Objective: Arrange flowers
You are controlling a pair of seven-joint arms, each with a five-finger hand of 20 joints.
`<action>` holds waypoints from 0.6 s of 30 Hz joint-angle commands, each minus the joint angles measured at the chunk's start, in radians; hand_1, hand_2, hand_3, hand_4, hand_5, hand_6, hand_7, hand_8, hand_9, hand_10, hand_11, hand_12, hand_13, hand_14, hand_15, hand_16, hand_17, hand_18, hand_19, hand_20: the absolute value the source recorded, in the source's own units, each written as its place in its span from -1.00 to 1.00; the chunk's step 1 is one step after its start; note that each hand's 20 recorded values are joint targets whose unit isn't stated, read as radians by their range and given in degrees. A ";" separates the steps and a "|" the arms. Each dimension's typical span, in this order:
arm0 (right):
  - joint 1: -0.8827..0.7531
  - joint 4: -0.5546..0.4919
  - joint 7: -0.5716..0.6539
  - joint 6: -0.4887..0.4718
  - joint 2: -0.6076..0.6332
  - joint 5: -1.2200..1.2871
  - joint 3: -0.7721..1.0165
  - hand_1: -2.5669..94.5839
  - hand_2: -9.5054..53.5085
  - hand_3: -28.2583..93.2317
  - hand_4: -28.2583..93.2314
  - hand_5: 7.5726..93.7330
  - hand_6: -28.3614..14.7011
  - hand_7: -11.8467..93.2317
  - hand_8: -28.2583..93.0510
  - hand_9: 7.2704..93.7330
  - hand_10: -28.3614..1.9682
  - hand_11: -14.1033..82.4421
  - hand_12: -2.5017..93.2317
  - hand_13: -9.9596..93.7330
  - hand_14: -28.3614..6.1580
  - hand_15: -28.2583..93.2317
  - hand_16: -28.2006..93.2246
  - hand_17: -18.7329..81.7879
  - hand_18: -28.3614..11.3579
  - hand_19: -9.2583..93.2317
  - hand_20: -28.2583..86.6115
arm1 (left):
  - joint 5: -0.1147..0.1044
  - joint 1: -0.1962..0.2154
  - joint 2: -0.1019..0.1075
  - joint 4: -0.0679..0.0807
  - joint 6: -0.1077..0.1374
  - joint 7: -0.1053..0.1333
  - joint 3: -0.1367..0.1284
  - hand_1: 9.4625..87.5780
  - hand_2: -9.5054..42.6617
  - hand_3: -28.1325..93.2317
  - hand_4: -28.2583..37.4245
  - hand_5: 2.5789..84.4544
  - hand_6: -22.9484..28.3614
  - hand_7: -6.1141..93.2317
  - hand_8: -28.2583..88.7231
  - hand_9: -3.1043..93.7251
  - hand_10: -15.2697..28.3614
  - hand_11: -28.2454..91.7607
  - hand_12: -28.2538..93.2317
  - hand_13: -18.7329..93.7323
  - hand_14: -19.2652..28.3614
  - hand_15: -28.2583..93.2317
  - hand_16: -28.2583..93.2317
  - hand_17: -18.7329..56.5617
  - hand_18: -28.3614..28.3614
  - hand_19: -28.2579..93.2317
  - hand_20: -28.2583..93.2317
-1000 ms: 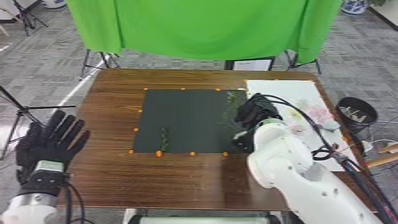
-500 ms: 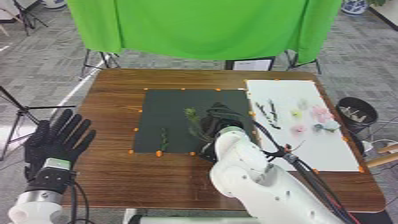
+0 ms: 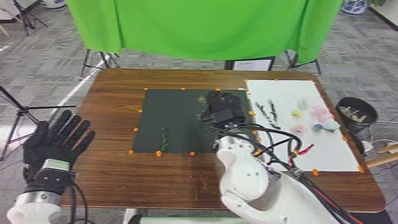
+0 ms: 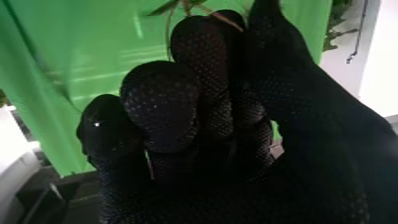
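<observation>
Leafy sprig (image 4: 163,7) clamped between curled fingers and thumb of right hand (image 3: 224,109), which is held over black mat (image 3: 171,107) near centre of frame. Green stem (image 3: 163,140) laid on mat's lower left part. Pink flowers (image 3: 323,115) and dark twigs (image 3: 273,114) set out on white sheet (image 3: 324,155), right side. Left hand (image 3: 55,142) held at lower left, fingers spread apart.
</observation>
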 commanded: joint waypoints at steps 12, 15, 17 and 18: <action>-0.086 0.069 0.165 -0.029 -0.161 0.374 0.066 -0.05 -1.00 0.76 -0.60 0.53 0.19 0.21 -0.32 0.84 0.02 -0.13 -0.02 0.88 0.28 0.41 0.03 0.60 -0.61 1.00 0.16 | 0.006 -0.003 0.008 -0.004 0.022 -0.032 0.010 -0.53 -0.14 0.65 -1.00 0.01 0.22 -0.63 -0.66 -0.17 0.37 -0.20 -0.36 -0.19 0.46 0.03 -0.64 -0.67 0.50 0.03 -0.37; -0.113 0.067 0.162 0.018 -0.174 0.372 0.068 -0.03 -1.00 0.72 -0.67 0.52 0.19 0.22 -0.30 0.82 -0.08 -0.03 -0.14 0.90 0.27 0.39 0.03 0.63 -0.56 1.00 0.13 | 0.007 -0.005 0.009 -0.005 0.028 -0.033 0.013 -0.53 -0.14 0.65 -1.00 0.01 0.22 -0.63 -0.66 -0.16 0.37 -0.21 -0.36 -0.19 0.46 0.03 -0.64 -0.67 0.50 0.03 -0.37; -0.120 0.062 0.161 0.018 -0.178 0.370 0.067 -0.04 -1.00 0.68 -0.70 0.51 0.17 0.23 -0.29 0.81 -0.16 0.04 -0.26 0.91 0.26 0.38 0.04 0.63 -0.54 1.00 0.12 | 0.009 -0.006 0.010 -0.004 0.028 -0.038 0.011 -0.53 -0.14 0.65 -1.00 0.01 0.22 -0.63 -0.66 -0.16 0.37 -0.20 -0.36 -0.19 0.46 0.03 -0.64 -0.67 0.50 0.03 -0.37; -0.122 0.058 0.160 0.019 -0.177 0.368 0.066 -0.04 -1.00 0.67 -0.71 0.51 0.17 0.22 -0.29 0.81 -0.18 0.05 -0.29 0.91 0.26 0.37 0.04 0.64 -0.54 1.00 0.12 | 0.008 -0.005 0.011 -0.004 0.029 -0.037 0.011 -0.53 -0.14 0.65 -1.00 0.01 0.22 -0.63 -0.66 -0.16 0.37 -0.20 -0.36 -0.19 0.46 0.03 -0.64 -0.67 0.49 0.03 -0.37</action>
